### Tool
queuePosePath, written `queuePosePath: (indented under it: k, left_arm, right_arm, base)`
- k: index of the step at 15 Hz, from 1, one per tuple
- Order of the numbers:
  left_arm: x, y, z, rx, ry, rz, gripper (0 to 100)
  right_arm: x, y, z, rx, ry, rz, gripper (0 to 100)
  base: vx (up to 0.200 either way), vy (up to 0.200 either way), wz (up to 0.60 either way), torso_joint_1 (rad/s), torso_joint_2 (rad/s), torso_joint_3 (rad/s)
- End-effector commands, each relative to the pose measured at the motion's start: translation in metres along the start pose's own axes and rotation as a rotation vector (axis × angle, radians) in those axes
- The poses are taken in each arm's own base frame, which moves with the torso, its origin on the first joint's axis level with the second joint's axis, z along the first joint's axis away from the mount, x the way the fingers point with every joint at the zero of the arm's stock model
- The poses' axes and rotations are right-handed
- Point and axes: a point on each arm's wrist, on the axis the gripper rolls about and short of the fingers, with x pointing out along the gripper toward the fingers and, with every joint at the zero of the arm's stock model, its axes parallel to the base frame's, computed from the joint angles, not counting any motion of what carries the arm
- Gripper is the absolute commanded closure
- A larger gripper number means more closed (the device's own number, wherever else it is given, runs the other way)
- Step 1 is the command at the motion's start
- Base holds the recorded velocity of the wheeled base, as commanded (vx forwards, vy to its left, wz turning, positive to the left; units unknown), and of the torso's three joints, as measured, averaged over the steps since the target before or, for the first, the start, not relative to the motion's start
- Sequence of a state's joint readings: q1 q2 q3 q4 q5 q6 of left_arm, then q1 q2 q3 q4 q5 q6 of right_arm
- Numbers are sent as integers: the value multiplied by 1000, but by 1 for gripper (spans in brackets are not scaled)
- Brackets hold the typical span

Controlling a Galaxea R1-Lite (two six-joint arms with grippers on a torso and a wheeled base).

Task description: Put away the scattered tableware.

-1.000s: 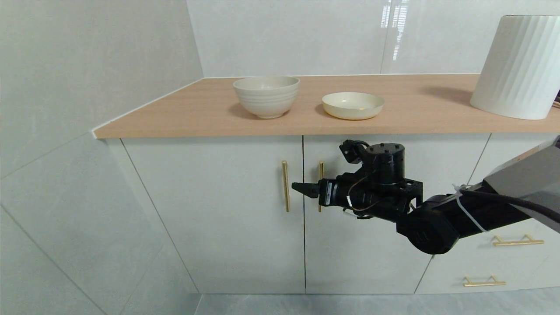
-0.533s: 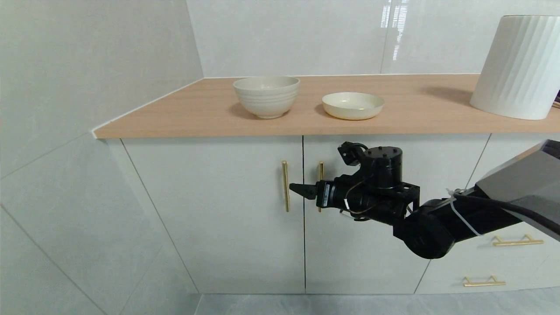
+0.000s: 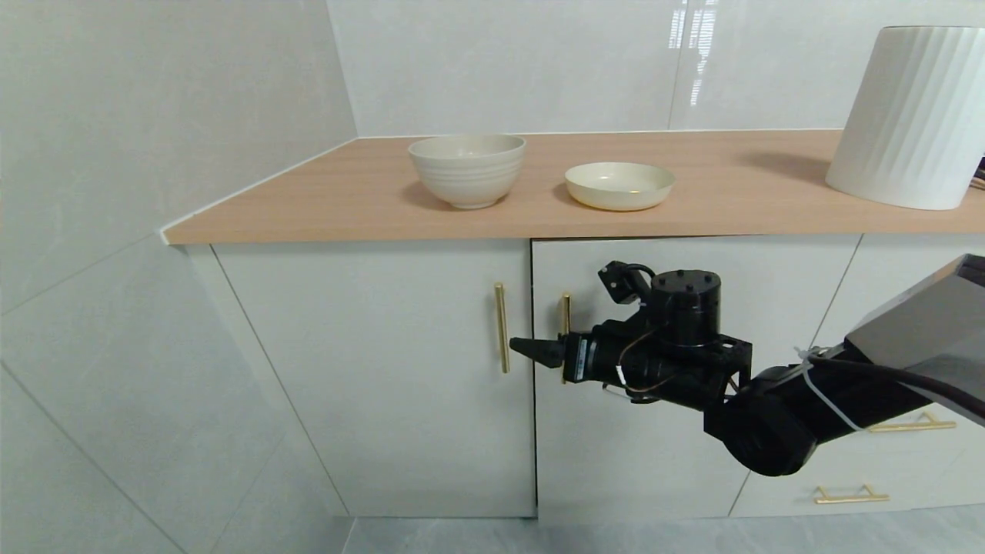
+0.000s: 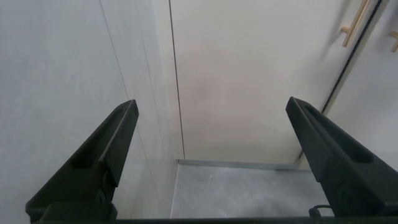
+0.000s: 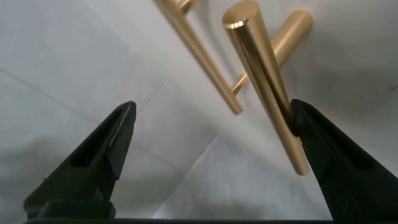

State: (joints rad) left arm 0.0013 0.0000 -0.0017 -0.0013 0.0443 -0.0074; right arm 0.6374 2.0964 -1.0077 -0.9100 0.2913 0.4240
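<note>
A tiled kitchen wall is backing a wooden counter [image 3: 369, 208] over white cabinets. The right gripper [image 3: 539, 352] is hovering in front of the cabinet, at the seam between the two doors. Its fingers are standing wide apart, with the right door's gold handle [image 5: 264, 81] lying between them, close against one finger [image 5: 323, 143]. Whether it is touching cannot be told. The right door [image 3: 639, 462] is standing slightly ajar. The left door's handle [image 3: 501, 327] is hanging just beyond the gripper's tip, on its left.

Up on the counter, above the gripper, the tableware is sitting apart. The bowl [image 3: 467, 169] is resting upright slightly to the gripper's left. The shallow dish [image 3: 620, 185] is lying to its right. A white ribbed canister [image 3: 908, 115] is standing well off to the right.

The left gripper [image 4: 211, 162] is holding its fingers wide apart around nothing, facing the left door [image 4: 249, 81] and the grey floor [image 4: 236, 193] below it.
</note>
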Motion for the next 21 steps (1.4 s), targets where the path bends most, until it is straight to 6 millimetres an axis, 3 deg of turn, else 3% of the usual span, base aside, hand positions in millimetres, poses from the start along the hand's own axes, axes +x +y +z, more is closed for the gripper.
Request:
queuePosePath:
  k: [1, 6, 13, 17, 18, 21]
  left_arm:
    - [0, 0, 0, 0, 1, 0, 0]
    - [0, 0, 0, 0, 0, 0, 0]
    - [0, 0, 0, 0, 1, 0, 0]
    - [0, 0, 0, -2, 0, 2, 0]
    - [-1, 1, 6, -18, -24, 28, 0]
    - [-11, 0, 55, -31, -30, -31, 0]
  right_arm:
    - [-9, 5, 0, -4, 0, 38, 0]
    - [-45, 17, -8, -16, 61, 186, 0]
    - [-65, 21, -15, -44, 27, 252, 0]
    - [-93, 30, -20, -42, 86, 344, 0]
    - [-98, 31, -21, -42, 90, 349, 0]
    - [-103, 32, -25, -39, 100, 349, 0]
  base:
    - [0, 0, 0, 0, 0, 0]
    - [0, 0, 0, 0, 0, 0]
    - [0, 0, 0, 0, 0, 0]
    - [0, 0, 0, 0, 0, 0]
    - [0, 0, 0, 0, 0, 0]
    - [0, 0, 0, 0, 0, 0]
